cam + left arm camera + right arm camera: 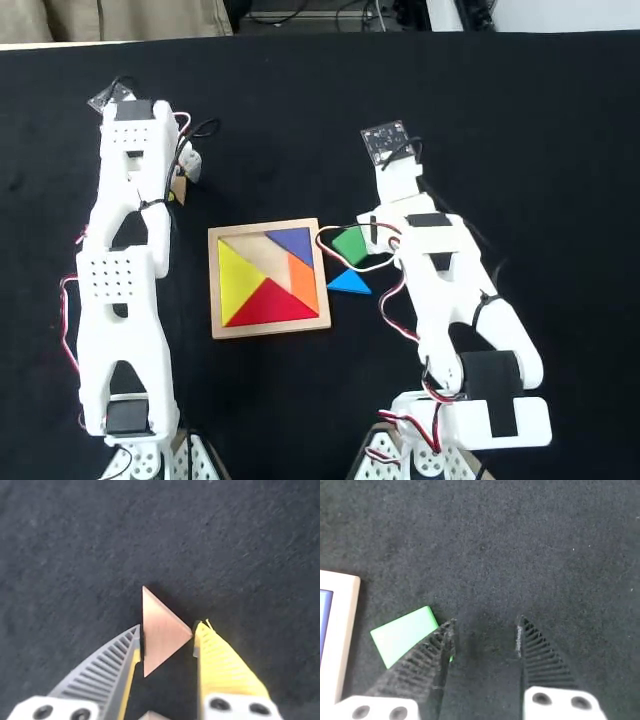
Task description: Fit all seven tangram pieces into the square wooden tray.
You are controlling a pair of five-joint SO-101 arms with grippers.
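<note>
Four pieces (262, 290) sit in the wooden tray (270, 329) mid-way across the table (560, 200). We see the left gripper (169, 627) pinching a pale triangle (157, 635) nearer the left edge, while the right gripper (486, 622) is part open beside the green piece (402, 635).

The bench (560, 150) is covered in matt, felt-like cloth with a rough nap. The tray (260, 227) is pale, smooth wood. The triangle (159, 630) is bare, fine-grained wood. The green piece (402, 635) looks smoothly painted. The left claw (169, 626) and right claw (486, 621) are ribbed plastic.
</note>
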